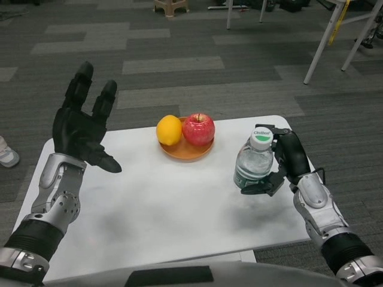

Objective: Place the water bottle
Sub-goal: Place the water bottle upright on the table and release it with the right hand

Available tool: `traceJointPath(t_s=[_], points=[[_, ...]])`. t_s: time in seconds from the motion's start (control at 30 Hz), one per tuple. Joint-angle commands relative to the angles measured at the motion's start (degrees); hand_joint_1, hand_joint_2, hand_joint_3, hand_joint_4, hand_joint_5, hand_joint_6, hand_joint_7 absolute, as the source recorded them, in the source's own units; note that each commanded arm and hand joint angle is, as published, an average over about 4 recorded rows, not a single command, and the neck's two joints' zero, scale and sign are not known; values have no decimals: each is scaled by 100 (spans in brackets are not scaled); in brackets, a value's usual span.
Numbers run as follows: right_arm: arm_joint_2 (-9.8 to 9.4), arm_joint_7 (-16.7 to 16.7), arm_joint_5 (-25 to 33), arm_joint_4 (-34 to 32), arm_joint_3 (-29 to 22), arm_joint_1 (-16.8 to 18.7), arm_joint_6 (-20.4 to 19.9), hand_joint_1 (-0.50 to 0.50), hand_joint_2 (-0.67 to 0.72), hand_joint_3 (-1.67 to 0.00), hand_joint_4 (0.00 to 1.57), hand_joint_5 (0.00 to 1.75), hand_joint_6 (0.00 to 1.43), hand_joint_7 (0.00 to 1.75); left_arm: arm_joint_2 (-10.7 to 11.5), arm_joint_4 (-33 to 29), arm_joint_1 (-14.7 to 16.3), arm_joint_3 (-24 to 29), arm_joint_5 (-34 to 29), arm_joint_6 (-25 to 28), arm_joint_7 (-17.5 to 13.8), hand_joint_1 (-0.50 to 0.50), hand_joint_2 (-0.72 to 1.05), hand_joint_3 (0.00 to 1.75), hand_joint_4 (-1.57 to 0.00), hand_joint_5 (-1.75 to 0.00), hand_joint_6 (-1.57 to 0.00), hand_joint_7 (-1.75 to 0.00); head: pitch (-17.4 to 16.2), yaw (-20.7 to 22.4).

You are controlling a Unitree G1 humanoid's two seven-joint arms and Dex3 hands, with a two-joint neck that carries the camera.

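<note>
Water bottle point(254, 162): upright, clear, white cap with green label on top, positioned over the right part of the counter point(161, 209), right of the plate point(184, 151); base apparently on or just above the surface, contact not determinable from this view.

Procedure for the step in hand, as judged: keep bottle vertical; lower until base seats flat on the counter; confirm no tilt before release; spread fingers evenly so that neither side drags the bottle over; withdraw outward to the right, away from the plate; avoid any sideways push, since a tall, light bottle tips easily; leave clearance to the counter's right edge, which lies near.

Right robot hand point(279, 166): clamped on the bottle from its right side; thumb across the near side of the lower body, fingers behind the bottle up near the cap; grip full, not a fingertip pinch.

Left robot hand point(81, 128): raised above the left part of the counter, palm facing inward, fingers spread apart and extended; holding nothing, touching nothing; well apart from the bottle.

Plate: orange, at the far middle of the counter; carrying a yellow fruit point(169, 130) and a red apple point(198, 128), side by side and touching.
</note>
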Motion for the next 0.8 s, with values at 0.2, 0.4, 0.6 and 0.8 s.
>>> traceJointPath(t_s=[0.2,0.4,0.6,0.8], points=[[176,-20,58,487,219,-283,-273,-4,-48,-159,157,165,140,154,-36,26,5,31,16,4,4,-50,-28,7,0,-21,0,0,12,-9],[303,-20,161,841,458,-360,-359,-6,-43,-159,157,165,140,154,-49,41,-13,31,16,4,4,-50,-28,7,0,-18,0,0,12,-29],[323,-11,227,1014,594,-362,-405,-8,-41,-151,157,165,143,154,-49,48,-24,31,16,4,4,-50,-28,4,0,-15,0,0,46,-42],[330,46,260,1194,685,-362,-449,-12,-41,-151,157,165,140,154,-58,56,-39,31,16,4,-5,-50,-28,7,0,-21,0,0,58,-34]])
